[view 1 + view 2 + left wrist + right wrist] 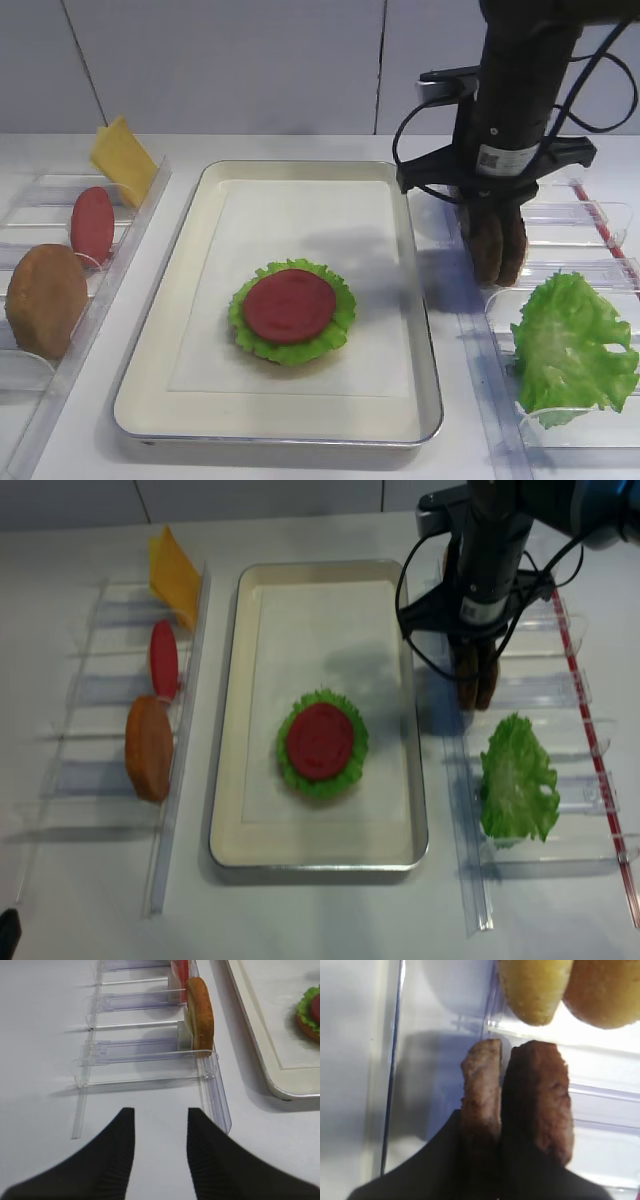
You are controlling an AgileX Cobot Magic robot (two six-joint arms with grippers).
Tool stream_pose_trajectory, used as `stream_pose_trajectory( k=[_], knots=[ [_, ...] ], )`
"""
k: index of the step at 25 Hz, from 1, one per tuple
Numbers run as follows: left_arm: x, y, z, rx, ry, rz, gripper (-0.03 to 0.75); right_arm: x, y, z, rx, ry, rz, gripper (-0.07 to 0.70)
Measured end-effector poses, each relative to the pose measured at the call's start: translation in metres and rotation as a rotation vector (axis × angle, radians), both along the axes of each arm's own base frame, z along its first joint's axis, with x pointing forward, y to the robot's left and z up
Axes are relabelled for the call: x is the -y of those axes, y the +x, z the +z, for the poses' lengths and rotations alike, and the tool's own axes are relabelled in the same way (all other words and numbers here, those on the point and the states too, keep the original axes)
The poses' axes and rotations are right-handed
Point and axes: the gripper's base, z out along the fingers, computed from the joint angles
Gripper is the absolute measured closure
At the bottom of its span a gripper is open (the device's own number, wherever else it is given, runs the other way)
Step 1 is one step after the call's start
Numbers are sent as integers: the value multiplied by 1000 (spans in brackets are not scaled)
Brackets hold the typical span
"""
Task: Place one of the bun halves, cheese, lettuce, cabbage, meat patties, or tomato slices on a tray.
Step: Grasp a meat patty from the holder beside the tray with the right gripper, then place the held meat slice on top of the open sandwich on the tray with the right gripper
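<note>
Stack on the tray [420, 330] stands partly built: lettuce [262, 335] with a tomato slice [290, 304] on top, a bun edge barely showing beneath. Patty layer not yet placed. Both meat patties [498, 245] stand on edge in the right-hand rack [600, 215], beside the tray. Right gripper [492, 1110] hangs vertically over them, jaws closed on one patty; the wrist view shows a finger wedged between the two discs. Nothing looks lifted yet. Left gripper [161, 1135] hovers beside the left rack [150, 1050], jaws apart, empty.
</note>
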Motion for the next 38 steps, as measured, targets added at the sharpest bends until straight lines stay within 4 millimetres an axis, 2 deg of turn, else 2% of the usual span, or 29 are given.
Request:
stream_pose_trajectory(
  k=[16, 20, 28, 32, 38],
  knots=[
    [0, 0, 0, 0, 0, 0, 474, 5, -26, 54, 75, 96, -16, 478],
    [0, 0, 0, 0, 0, 0, 474, -2, -36, 68, 61, 215, 16, 478],
    [0, 0, 0, 0, 0, 0, 475, -30, -47, 80, 12, 534, 191, 478],
    [0, 0, 0, 0, 0, 0, 475, -39, -51, 77, 13, 663, 254, 478],
    [0, 0, 0, 0, 0, 0, 475, -52, -62, 50, 30, 922, 300, 481]
  ],
)
